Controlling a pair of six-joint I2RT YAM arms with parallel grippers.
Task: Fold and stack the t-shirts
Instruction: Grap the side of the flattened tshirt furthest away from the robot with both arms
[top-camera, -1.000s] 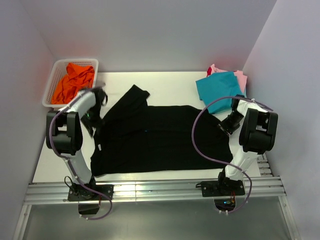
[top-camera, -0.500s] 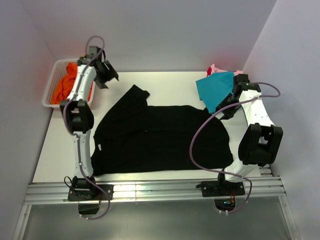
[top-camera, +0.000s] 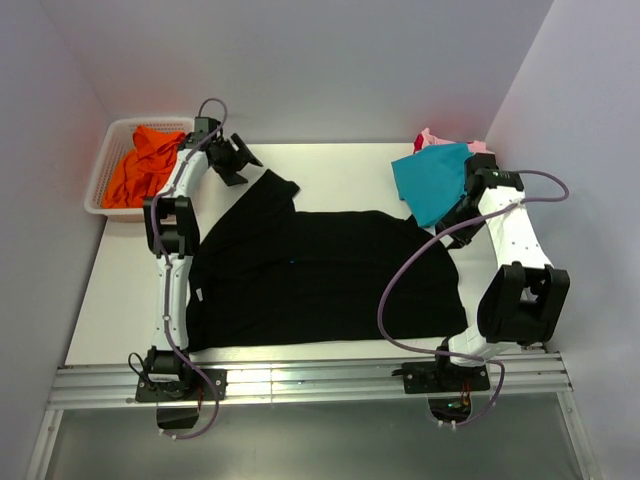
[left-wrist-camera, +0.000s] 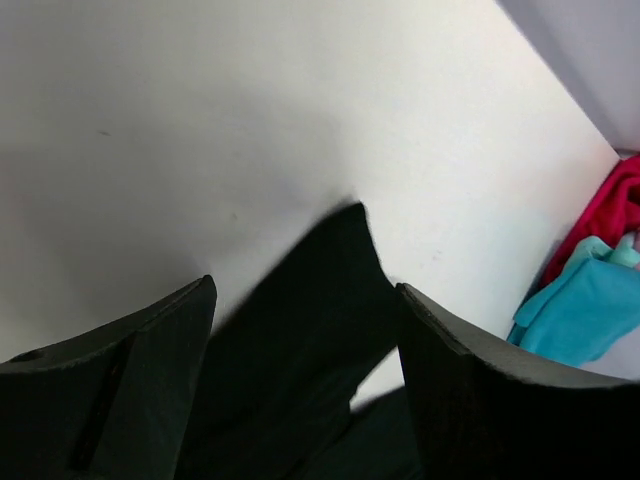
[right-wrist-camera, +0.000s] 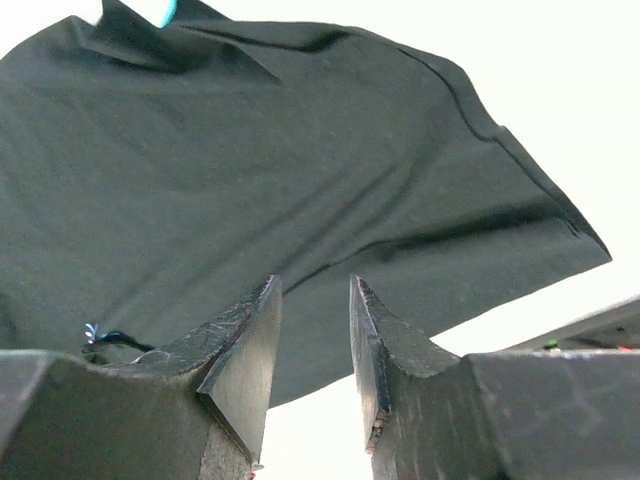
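Black cloth t-shirt (top-camera: 320, 280) under wide empty left gripper (left-wrist-camera: 305, 290), narrow empty right gripper (right-wrist-camera: 312, 290); risks bunching if pinched shallow.

White mesh basket (top-camera: 98, 178) sits in the far-left corner of the counter (top-camera: 340, 175); metal rails (top-camera: 320, 385) run along the near edge.

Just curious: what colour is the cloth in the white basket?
The cloth is bright orange; see the top external view.
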